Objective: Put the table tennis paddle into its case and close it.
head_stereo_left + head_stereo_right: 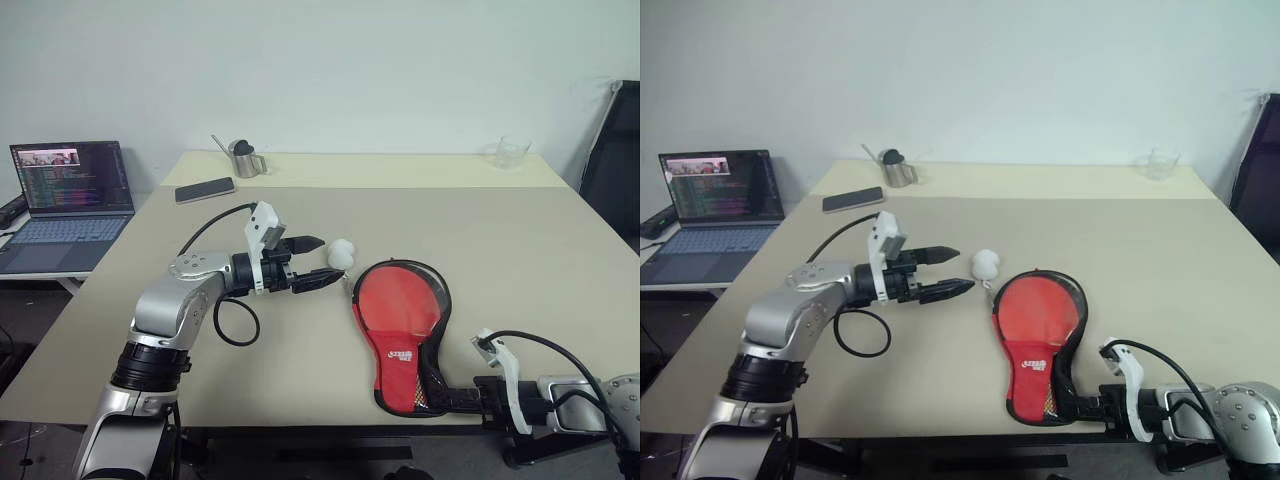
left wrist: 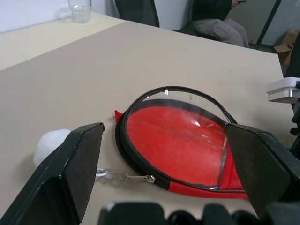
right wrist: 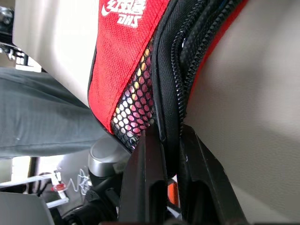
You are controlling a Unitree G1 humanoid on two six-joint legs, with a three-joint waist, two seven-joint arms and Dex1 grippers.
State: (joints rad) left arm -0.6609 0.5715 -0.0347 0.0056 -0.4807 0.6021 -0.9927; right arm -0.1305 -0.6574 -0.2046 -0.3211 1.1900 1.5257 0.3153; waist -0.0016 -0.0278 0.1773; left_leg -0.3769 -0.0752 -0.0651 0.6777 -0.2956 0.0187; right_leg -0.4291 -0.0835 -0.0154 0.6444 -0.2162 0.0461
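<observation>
Near the bottom right of the frame, the right gripper [image 1: 452, 399] is pinched tight on the zipper edge at the handle end of the case [image 1: 402, 335], which lies flat on the table [image 1: 520, 260]. Left of centre, the left gripper [image 1: 318, 263] hangs wide apart with nothing in it, beside a white ball [image 1: 342, 252]. I think the closing step is in hand, so next the free one should catch the zipper pull [image 2: 123, 176] and drag it round.

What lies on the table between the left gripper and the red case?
In the left eye view, a small white ball lies just beyond the open left gripper, with the case past it. The left wrist view also shows a zipper pull.
</observation>
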